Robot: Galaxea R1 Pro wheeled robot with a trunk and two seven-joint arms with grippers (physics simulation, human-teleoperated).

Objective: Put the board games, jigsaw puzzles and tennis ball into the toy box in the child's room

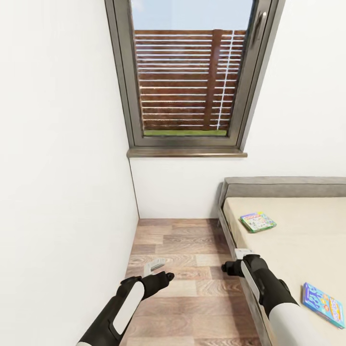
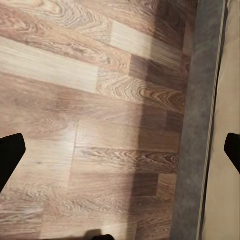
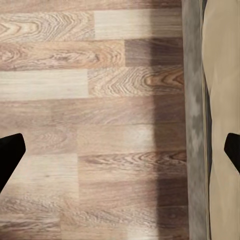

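Robot stands in the strip of wood floor (image 1: 187,250) between the left wall and the bed (image 1: 288,240), facing the window (image 1: 185,72).

Two board games lie flat on the mattress, well apart: far game (image 1: 258,221) near the headboard end, near game (image 1: 323,304) at the right, close to the robot. Neither is touched.

Left hand (image 1: 154,267) hangs over the floor, fingers spread, nothing in it. Right hand (image 1: 239,258) hangs just beside the bed's left edge, also spread and empty; its wrist view looks down on floor planks and the grey bed frame (image 3: 194,125).

Judgement: task looks barely begun. Both bed games are yet to be picked up. Status of the desk items cannot be told from here.
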